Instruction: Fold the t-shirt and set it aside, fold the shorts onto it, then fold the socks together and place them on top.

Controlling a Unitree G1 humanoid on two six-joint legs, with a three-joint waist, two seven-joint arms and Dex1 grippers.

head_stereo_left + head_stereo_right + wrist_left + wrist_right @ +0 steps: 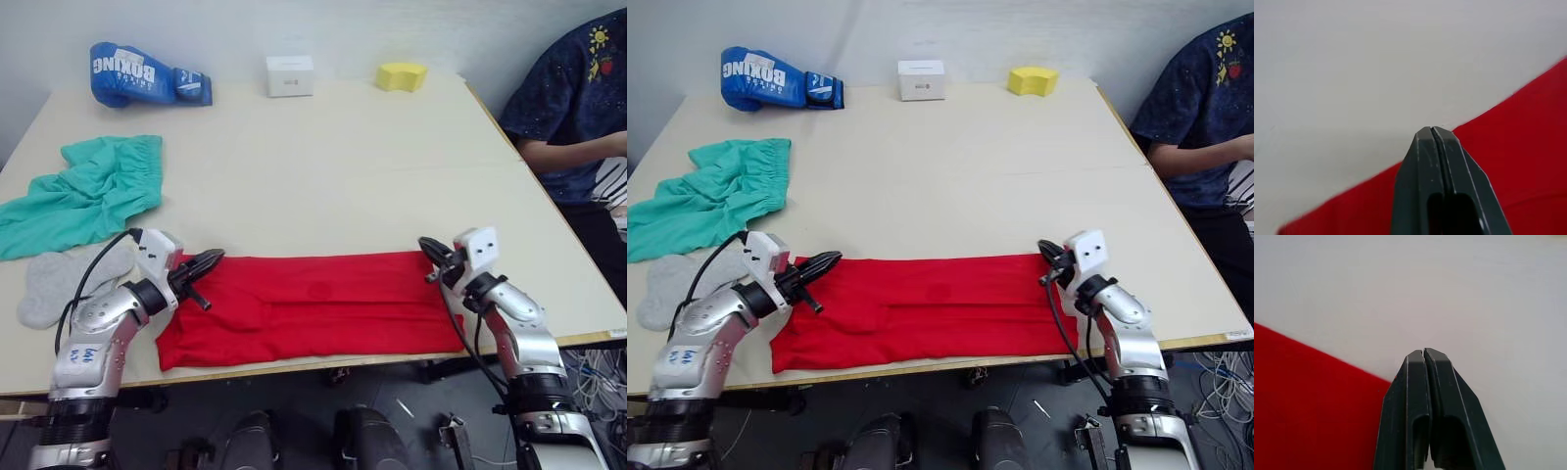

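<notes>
The red t-shirt [313, 308] lies folded into a long flat band along the table's front edge. My left gripper [214, 258] is shut at the band's far left corner, its tips over the cloth edge [1528, 147], with nothing seen between the fingers. At the far right corner my right gripper [425, 245] is also shut, its tips just off the red edge [1303, 401]. The teal shorts [83, 191] lie crumpled at the left side of the table. The grey socks [59, 279] rest flat just in front of them, beside my left arm.
A blue boxing glove [142, 73], a white box [290, 75] and a yellow sponge [402, 75] line the far edge. A seated person [573, 98] is at the right side. The beige table [333, 166] is bare in the middle.
</notes>
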